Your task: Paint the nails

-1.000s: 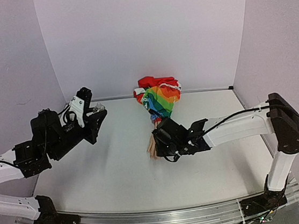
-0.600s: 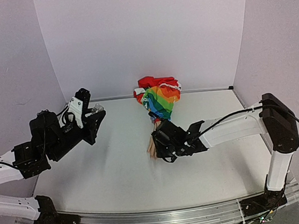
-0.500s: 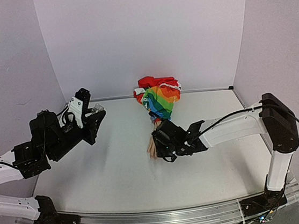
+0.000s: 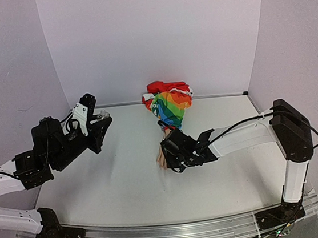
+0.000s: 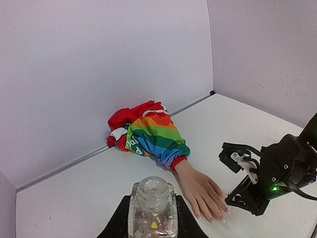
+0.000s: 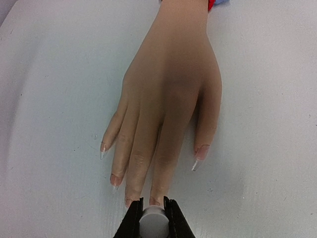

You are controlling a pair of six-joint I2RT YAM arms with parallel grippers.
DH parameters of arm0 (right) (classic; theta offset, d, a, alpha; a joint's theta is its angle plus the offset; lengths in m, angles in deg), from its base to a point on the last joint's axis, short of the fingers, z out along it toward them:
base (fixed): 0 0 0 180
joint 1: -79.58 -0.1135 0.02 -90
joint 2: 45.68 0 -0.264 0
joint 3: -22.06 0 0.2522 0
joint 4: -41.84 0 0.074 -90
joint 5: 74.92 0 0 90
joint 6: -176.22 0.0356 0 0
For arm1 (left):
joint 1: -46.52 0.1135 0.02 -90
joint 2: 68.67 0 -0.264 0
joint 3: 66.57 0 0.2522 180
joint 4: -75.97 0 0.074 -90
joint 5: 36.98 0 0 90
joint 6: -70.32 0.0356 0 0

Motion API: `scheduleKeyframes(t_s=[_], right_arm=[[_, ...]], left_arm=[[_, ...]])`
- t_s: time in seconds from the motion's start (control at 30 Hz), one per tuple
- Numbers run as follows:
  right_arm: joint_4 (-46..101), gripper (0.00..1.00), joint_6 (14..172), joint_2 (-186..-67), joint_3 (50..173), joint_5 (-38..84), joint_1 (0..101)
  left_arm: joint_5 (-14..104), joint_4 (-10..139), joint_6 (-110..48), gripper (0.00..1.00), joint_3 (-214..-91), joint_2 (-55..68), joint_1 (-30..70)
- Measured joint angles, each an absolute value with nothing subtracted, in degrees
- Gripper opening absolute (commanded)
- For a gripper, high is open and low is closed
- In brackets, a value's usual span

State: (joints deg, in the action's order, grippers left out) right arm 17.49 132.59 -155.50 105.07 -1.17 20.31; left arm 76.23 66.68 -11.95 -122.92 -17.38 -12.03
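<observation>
— Just ahead of the right gripper (image 6: 151, 214), what lies on the table (image 6: 44, 99)?
— The fake hand (image 6: 171, 89), palm down, its fingers pointing back at the jaws. The nails (image 6: 115, 180) of the two middle fingers sit right at the tips.
— And the jaws?
— Clamped on a small pale round cap (image 6: 151, 222) (anything beneath it is hidden).
— The rainbow sleeve (image 5: 157, 139)?
— Beyond the wrist, farther from that gripper, bunched against the back wall.
— The left gripper (image 4: 99, 126)?
— Well apart from the hand, pinched tight on a clear bottle (image 5: 152, 201), whose neck shows between the fingers.
</observation>
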Motion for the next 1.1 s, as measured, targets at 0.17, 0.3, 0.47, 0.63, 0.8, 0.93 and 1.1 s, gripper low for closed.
scheduleKeyframes(t_s=[0.17,0.3,0.47,0.63,0.8,0.93,1.1], right_arm=[[17.6,0.0,132.5,-155.5,105.6,-1.2,20.4],[17.6,0.0,132.5,-155.8,105.7,-1.2,20.4],[17.5,0.0,132.5,-156.4,105.9,-1.3,20.4],[17.5,0.0,132.5,-156.4,105.9,-1.8,20.5],[17.3,0.0,132.5,-156.4,106.0,-2.0,20.6],[17.0,0.0,132.5,-156.4,106.2,-2.0,20.6],[16.9,0.0,132.5,-156.9,106.7,-2.0,20.6]], left_arm=[[76.2,66.7,-12.0,0.0,-122.9,-17.4,-12.0],[76.2,66.7,-12.0,0.0,-122.9,-17.4,-12.0],[76.2,66.7,-12.0,0.0,-122.9,-17.4,-12.0],[76.2,66.6,-12.0,0.0,-122.9,-17.4,-11.9],[76.2,66.6,-12.0,0.0,-122.9,-17.4,-11.9],[76.2,66.6,-12.0,0.0,-122.9,-17.4,-11.9],[76.2,66.6,-12.0,0.0,-122.9,-17.4,-11.9]])
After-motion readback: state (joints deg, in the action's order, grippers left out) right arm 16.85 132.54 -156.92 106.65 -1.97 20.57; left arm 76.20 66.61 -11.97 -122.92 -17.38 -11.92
